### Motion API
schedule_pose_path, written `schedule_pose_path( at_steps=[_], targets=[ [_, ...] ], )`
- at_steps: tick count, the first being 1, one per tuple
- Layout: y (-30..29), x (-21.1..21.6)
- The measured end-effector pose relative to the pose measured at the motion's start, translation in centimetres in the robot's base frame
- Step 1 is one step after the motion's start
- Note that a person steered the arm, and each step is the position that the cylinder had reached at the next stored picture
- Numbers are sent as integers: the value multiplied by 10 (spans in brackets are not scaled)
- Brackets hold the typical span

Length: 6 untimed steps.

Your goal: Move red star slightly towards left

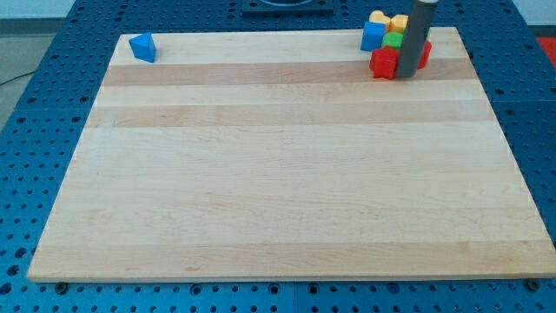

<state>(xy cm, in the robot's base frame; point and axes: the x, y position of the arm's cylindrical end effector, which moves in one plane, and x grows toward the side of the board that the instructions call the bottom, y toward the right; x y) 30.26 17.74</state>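
Observation:
A cluster of blocks sits at the view's top right of the wooden board [287, 174]. The red star [382, 63] is at the cluster's lower left. Another red block [424, 54] shows just right of the rod. A green block [393, 41], a blue block [373, 36] and two yellow blocks [380, 17] [399, 23] lie above. My tip [405, 76] rests on the board right beside the red star, on its right side, between the two red blocks. The rod hides part of the cluster.
A blue triangular block [143, 47] sits alone at the board's top left corner. Around the board is a blue perforated table [35, 130].

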Motion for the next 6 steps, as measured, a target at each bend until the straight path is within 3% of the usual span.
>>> schedule_pose_path(
  at_steps=[2,6],
  targets=[
    [-49,-2],
    [-24,-25]
  ],
)
